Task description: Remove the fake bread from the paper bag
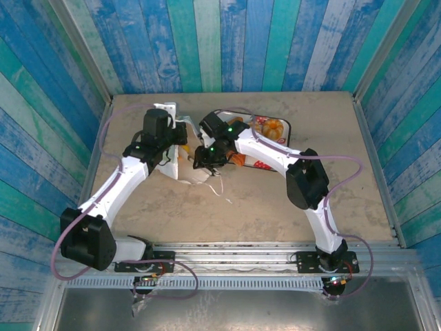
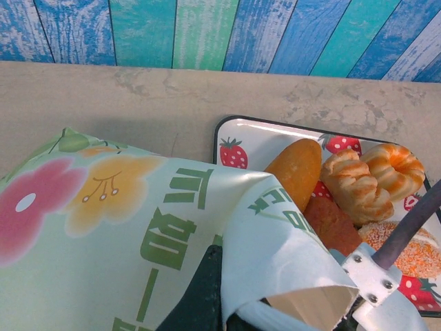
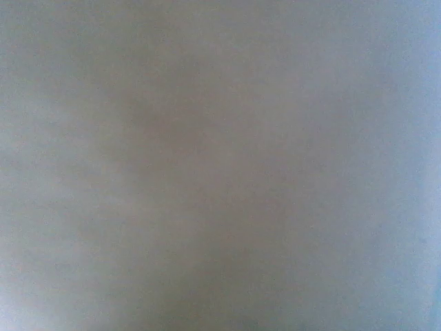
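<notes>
Blue and teal plank walls (image 2: 207,31) box in a mottled tan counter (image 2: 138,96). On it, the fake bread (image 2: 296,169) sits in plain sight. Five glossy pieces crowd a strawberry-print tray (image 2: 275,127): an oval golden roll, a ridged croissant (image 2: 355,187), an orange ring (image 2: 396,164), a crumb-coated bun (image 2: 406,254) and a darker red-brown piece half tucked under the others. Whether another piece lies in the paper bag (image 2: 103,227) cannot be told, since the bag's inside is hidden.

The pieces look light and hard-skinned, and their shine suggests they would slip if pinched on a rounded end. The safer hold, I judge, is across the short width at the middle of a roll, or around one side of the ring. None of them looks fragile.

Just beside the tray lies the bag, pale with pink and yellow flowers and green lettering. In the left wrist view a fold of it overlaps the tray's corner, but whether the two touch I cannot say. The paper is thin and soft and creases over itself, so it probably needs holding at the rim to keep the mouth from collapsing.

The left gripper (image 1: 173,145) has that hold — its fingers (image 2: 200,289) are pressed together on a fold of the bag's edge. The right gripper (image 1: 205,160) is down at the bag, between it and the tray. I cannot tell how its fingers stand.
</notes>
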Controlling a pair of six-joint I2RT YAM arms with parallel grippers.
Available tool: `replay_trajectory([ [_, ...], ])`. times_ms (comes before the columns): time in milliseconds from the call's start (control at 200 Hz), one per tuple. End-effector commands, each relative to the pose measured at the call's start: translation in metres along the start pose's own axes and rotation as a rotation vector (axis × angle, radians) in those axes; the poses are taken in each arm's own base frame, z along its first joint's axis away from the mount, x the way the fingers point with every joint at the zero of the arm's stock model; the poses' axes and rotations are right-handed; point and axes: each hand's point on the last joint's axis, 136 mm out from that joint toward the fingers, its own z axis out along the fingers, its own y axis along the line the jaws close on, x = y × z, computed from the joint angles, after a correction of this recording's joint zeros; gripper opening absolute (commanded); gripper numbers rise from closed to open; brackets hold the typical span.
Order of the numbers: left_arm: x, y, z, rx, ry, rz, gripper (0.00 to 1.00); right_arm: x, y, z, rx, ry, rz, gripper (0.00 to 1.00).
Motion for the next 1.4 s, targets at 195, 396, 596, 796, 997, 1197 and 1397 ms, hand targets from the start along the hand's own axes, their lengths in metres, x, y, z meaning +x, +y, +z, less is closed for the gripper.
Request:
replay_trajectory([
  [195, -0.010, -0.010, -0.009, 0.045, -0.038, -0.007, 0.03, -0.010, 0.017, 0.004, -0.065, -0.018, -0.006, 0.52],
  [396, -0.011, -0.010, -0.008, 0.045, -0.039, -0.007, 0.03, -0.013, 0.017, 0.000, -0.055, -0.035, -0.020, 0.41],
  [596, -0.008, -0.008, -0.005, 0.036, -0.030, -0.013, 0.03, -0.015, 0.017, -0.007, -0.042, -0.059, -0.043, 0.25],
  [796, -0.007, -0.002, -0.001, 0.002, -0.023, -0.030, 0.03, -0.014, 0.019, -0.020, -0.029, -0.087, -0.078, 0.11],
  [997, -0.009, 0.003, 0.001, -0.029, -0.032, -0.052, 0.03, -0.008, 0.020, -0.038, 0.007, -0.127, -0.118, 0.01],
  [1197, -0.014, 0.008, 0.003, -0.061, -0.044, -0.077, 0.04, 0.005, 0.017, -0.053, 0.035, -0.143, -0.144, 0.01],
  [1397, -0.021, 0.009, 0.006, -0.076, -0.052, -0.096, 0.05, 0.017, 0.015, -0.071, 0.087, -0.160, -0.179, 0.01],
])
